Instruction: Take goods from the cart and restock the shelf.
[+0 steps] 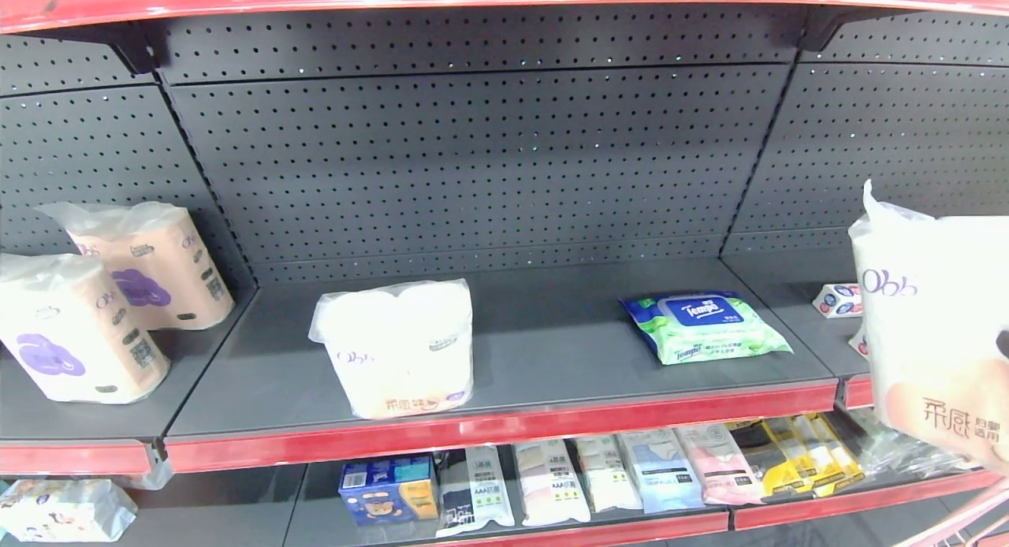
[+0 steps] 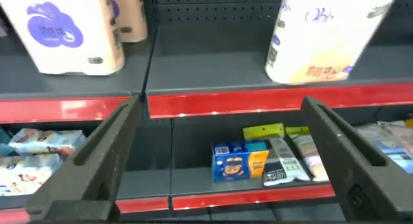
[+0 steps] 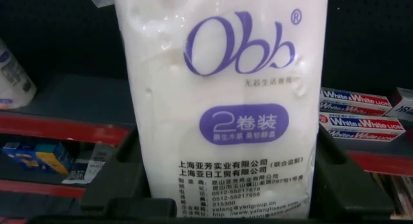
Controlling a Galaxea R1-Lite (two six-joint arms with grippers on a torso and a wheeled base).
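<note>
A white pack of paper rolls [image 1: 934, 334] hangs in the air at the far right, in front of the shelf's [image 1: 504, 425] right end. My right gripper [image 3: 222, 185] is shut on this pack [image 3: 222, 101], one dark finger [image 3: 110, 179] on each side of it. A second white pack [image 1: 394, 346] stands upright on the middle shelf, left of centre. My left gripper [image 2: 219, 153] is open and holds nothing. It sits low in front of the shelf's red edge [image 2: 258, 101], below the standing white pack [image 2: 319, 37].
Two peach roll packs [image 1: 146, 263] [image 1: 71, 334] stand on the left shelf section. A green wet-wipes pack [image 1: 701, 325] lies right of centre, and small boxes [image 1: 837, 300] lie farther right. The lower shelf holds a blue box [image 1: 389, 488] and several flat packets [image 1: 607, 472].
</note>
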